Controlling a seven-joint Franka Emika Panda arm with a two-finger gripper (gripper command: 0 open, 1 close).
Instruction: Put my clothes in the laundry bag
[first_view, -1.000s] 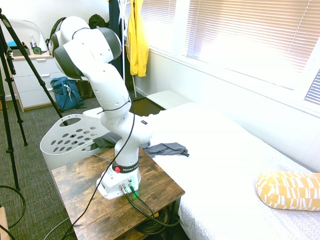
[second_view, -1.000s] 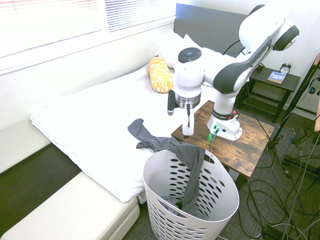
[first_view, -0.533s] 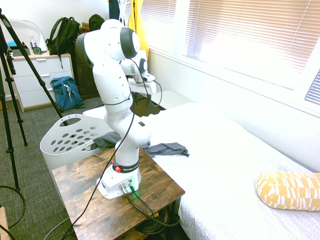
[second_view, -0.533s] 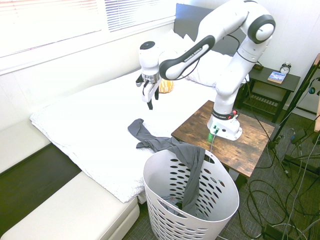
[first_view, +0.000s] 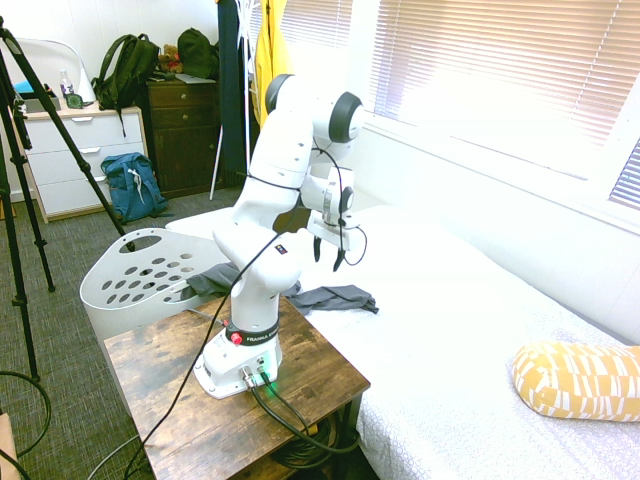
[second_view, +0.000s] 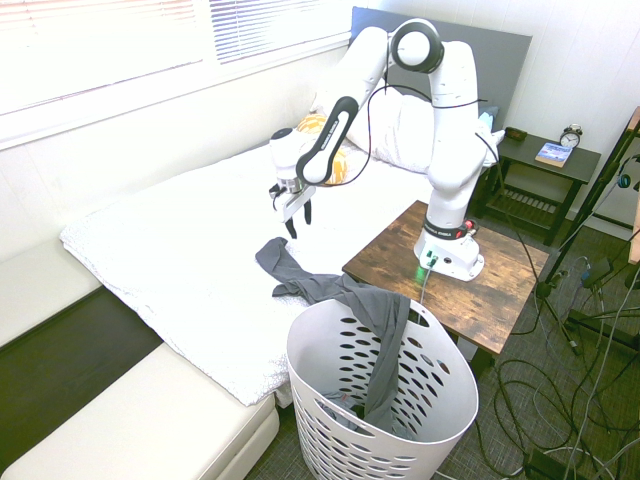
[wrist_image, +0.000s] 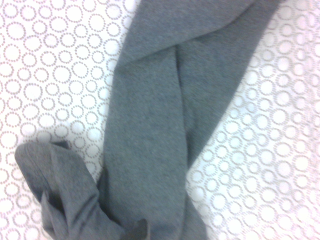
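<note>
Garment (second_view: 372, 305) droops over the basket (second_view: 455, 415) rim, its tail on the bed (second_view: 180, 240), at eleven o'clock in the second exterior view; likely light, limp; best pinched by a raised tail fold; claw (second_view: 299, 229) spread, empty.

The shirt-like garment (wrist_image: 150, 125) is charcoal grey, the perforated laundry basket (second_view: 330, 360) pale grey-white. Grey ring patterns cover the white bedspread (wrist_image: 60, 100). The bolster (first_view: 580, 382) is yellow with white dashes; the far backpack (first_view: 198, 55) seems dark, perhaps black.
</note>
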